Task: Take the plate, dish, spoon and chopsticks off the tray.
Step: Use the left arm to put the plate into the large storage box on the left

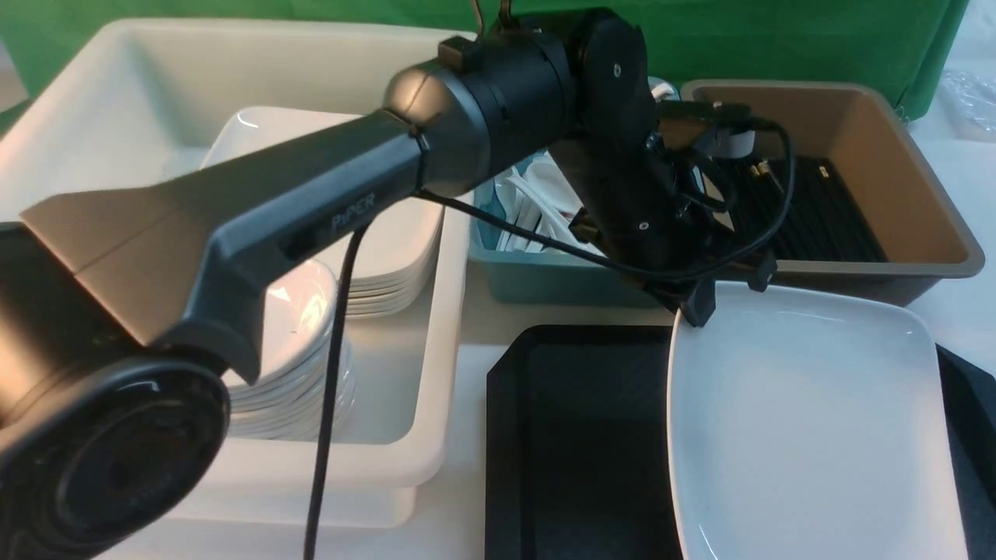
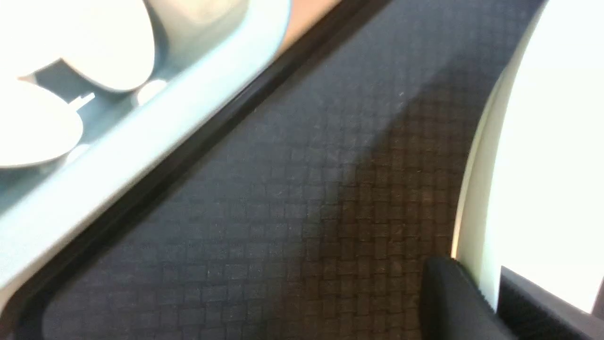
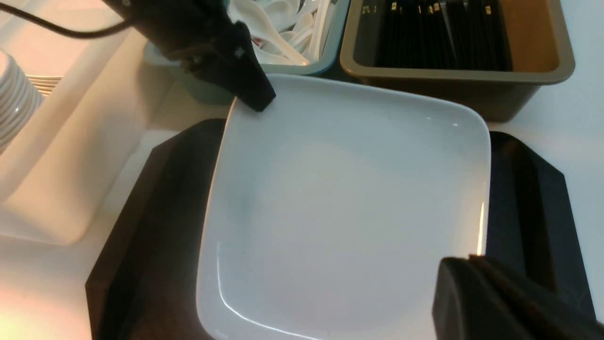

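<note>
Step in hand: holding up the plate [image 1: 809, 420], which I judge to be the last piece to clear; no dish, spoon or chopsticks show on the visible part of the tray [image 1: 576, 435].
Plate: it is held up over the right part of the tray, its far edge near the blue tub [image 1: 545, 284] and the brown tub [image 1: 895, 179]. The gripped corner is raised.
Left tool [image 1: 695, 307]: closed on the rim at the far left corner of the plate, with one finger on the inside of the rim and one on the outside.
Right tool [image 3: 472, 283]: fingers pressed together with nothing between them, above the near right edge of the plate.
Goal place: probably the stack of plates [image 1: 389, 249] in the white tub [image 1: 436, 342], to the left of the tray.
Next move: carry the plate by this corner left over the tub wall.
What it calls for: a firm grip, because a wide glossy plate held at one corner will likely hang down and may slip; also enough height to pass the wall.
</note>
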{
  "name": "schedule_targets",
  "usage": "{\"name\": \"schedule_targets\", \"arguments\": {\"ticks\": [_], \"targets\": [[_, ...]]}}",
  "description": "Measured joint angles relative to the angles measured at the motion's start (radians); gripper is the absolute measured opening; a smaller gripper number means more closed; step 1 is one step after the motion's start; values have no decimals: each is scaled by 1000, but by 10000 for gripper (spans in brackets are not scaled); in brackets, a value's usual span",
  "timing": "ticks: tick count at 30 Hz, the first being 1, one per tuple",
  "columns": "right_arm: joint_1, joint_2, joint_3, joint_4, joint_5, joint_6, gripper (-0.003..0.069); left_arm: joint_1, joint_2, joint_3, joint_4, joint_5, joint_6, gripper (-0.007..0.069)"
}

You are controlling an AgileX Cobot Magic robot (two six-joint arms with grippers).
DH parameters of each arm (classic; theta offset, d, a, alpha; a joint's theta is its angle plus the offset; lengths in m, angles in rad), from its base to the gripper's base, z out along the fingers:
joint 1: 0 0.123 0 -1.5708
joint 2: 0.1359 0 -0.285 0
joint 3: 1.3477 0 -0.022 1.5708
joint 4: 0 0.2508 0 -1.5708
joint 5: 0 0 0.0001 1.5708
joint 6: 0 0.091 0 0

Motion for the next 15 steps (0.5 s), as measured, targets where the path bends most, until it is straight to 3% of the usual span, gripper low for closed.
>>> {"name": "schedule_targets", "arguments": {"ticks": [15], "targets": [[0,0,0,1,-26,0,20,1,-79,-45,39,48,31,29]]}}
